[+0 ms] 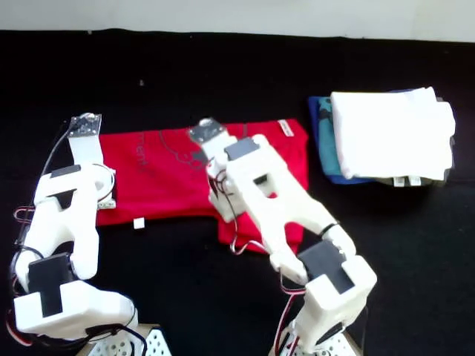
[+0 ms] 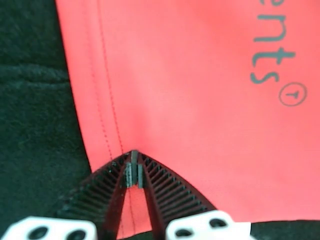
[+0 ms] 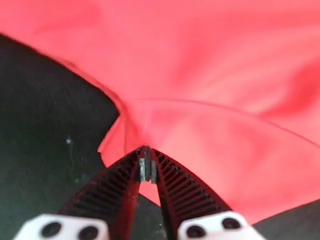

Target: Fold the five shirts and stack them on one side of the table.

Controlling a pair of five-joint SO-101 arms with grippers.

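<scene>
Pinching one red shirt (image 1: 163,174) are the left claw (image 2: 134,172) and right claw (image 3: 146,167), near one folded stack (image 1: 390,133).

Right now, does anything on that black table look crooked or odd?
Nothing looks spilled or torn. The red fabric shirt lies half-folded, a flap sticking out toward the arms' bases, with the left gripper and right gripper both pinching it. In the pile, a teal shirt pokes out beside the white folded shirt on top.
</scene>
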